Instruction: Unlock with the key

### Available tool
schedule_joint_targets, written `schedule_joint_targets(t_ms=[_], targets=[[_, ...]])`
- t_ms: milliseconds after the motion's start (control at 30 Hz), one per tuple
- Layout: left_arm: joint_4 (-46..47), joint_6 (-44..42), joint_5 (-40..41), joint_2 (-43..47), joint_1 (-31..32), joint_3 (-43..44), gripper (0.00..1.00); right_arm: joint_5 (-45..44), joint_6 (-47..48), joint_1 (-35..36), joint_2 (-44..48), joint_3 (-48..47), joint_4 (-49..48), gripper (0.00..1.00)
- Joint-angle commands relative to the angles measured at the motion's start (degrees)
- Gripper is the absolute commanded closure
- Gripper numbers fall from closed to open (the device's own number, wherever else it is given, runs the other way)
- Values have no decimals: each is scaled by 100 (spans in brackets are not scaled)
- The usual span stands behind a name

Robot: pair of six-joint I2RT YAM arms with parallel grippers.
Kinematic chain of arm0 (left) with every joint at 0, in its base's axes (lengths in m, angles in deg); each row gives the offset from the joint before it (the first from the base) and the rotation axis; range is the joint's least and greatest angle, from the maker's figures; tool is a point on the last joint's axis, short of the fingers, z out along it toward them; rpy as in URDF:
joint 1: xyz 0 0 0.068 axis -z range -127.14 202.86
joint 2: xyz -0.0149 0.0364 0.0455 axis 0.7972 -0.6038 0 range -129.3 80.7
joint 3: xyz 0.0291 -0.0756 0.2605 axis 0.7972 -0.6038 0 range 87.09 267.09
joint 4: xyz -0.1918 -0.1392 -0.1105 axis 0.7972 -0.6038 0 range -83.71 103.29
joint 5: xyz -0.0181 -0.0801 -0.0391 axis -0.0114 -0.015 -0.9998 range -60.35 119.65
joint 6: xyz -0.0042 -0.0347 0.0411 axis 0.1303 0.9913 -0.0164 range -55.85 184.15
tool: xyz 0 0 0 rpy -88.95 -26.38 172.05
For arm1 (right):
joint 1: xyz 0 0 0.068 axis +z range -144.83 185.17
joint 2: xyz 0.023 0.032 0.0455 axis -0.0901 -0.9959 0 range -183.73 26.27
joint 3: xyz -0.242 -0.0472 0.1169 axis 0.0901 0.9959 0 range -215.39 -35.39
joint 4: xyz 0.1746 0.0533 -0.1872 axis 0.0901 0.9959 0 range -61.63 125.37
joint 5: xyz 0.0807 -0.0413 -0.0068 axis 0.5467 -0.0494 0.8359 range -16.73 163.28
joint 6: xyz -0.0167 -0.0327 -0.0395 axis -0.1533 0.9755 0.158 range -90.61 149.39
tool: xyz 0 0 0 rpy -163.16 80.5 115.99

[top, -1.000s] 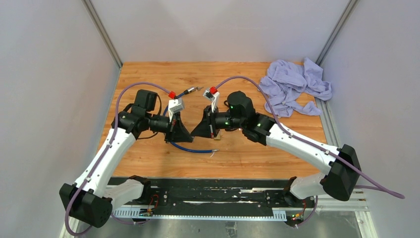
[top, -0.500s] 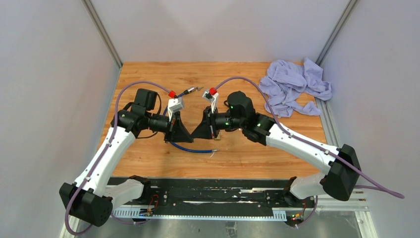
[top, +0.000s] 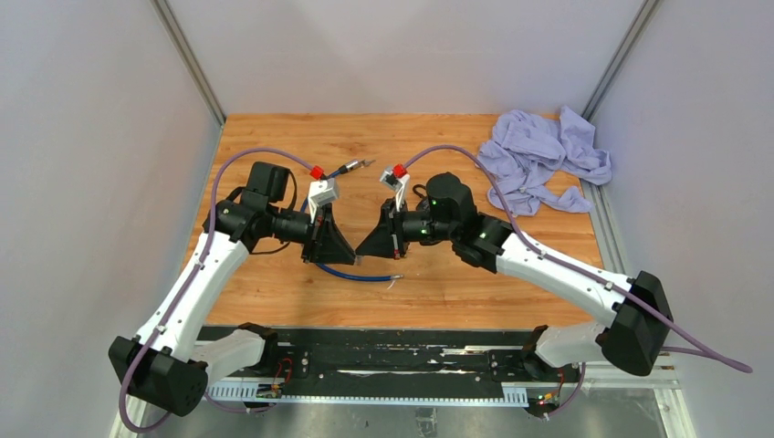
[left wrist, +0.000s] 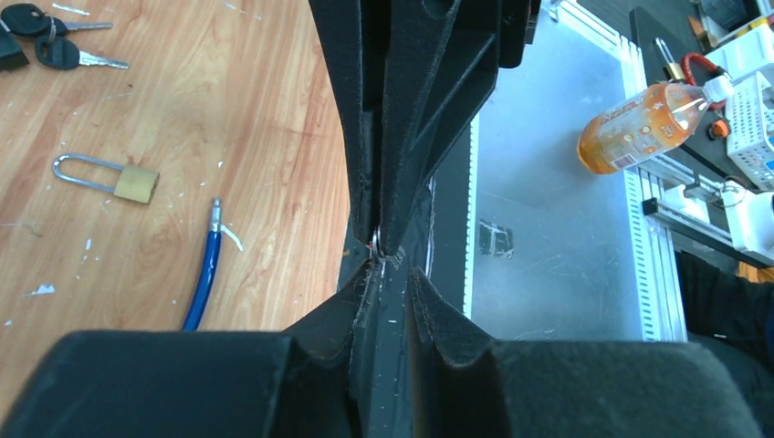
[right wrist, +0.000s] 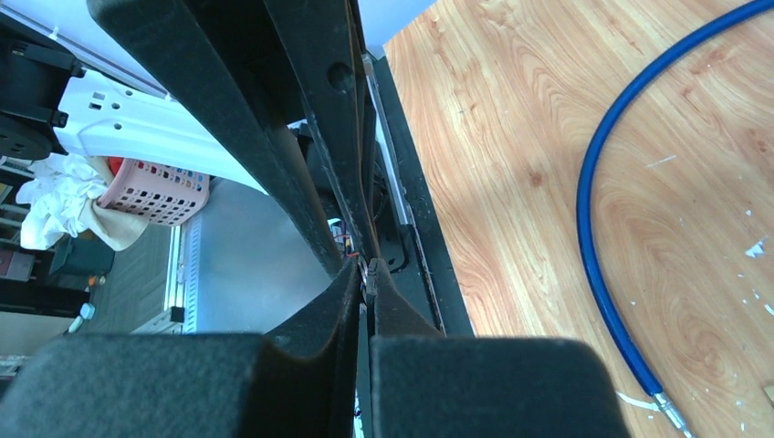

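Observation:
My two grippers meet tip to tip above the table's middle. My right gripper (top: 362, 250) is shut on a small metal key ring (right wrist: 368, 274), which also shows in the left wrist view (left wrist: 379, 245). My left gripper (top: 349, 253) stands slightly open, its fingertips (left wrist: 370, 274) right at the ring with a narrow gap between them. The key itself is hidden between the pads. A brass padlock (left wrist: 135, 182) with a silver shackle lies flat on the wood, apart from both grippers. Two black-headed keys (left wrist: 55, 50) lie farther off.
A blue cable (top: 351, 274) curves on the wood under the grippers, its metal end (left wrist: 216, 214) near the padlock. A crumpled lilac cloth (top: 543, 160) lies at the back right corner. The table's black front rail (top: 383, 342) runs close below the grippers.
The right arm has shifted slightly to the right and nearer, its gripper staying tip to tip with the left. The left arm has hardly moved.

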Motion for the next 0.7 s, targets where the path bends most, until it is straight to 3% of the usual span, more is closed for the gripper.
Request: schedule_joint_targets(t_ms=[0, 133, 200, 267, 533, 667], targets=[[-53, -18, -344, 71, 39, 112, 79, -324, 79, -72, 301, 195, -39, 99], [-77, -37, -200, 52, 35, 86, 76, -412, 38, -75, 380, 245, -100, 99], [-86, -35, -163, 52, 39, 33, 56, -404, -41, -78, 389, 275, -270, 99], [-93, -43, -274, 69, 39, -60, 50, -410, -122, -75, 414, 297, -443, 100], [-106, -61, -897, -21, 39, -135, 46, -263, -560, -73, 371, 442, -1221, 99], [-99, -16, -1009, -61, 39, -41, 50, -259, -564, -71, 366, 471, -1226, 99]])
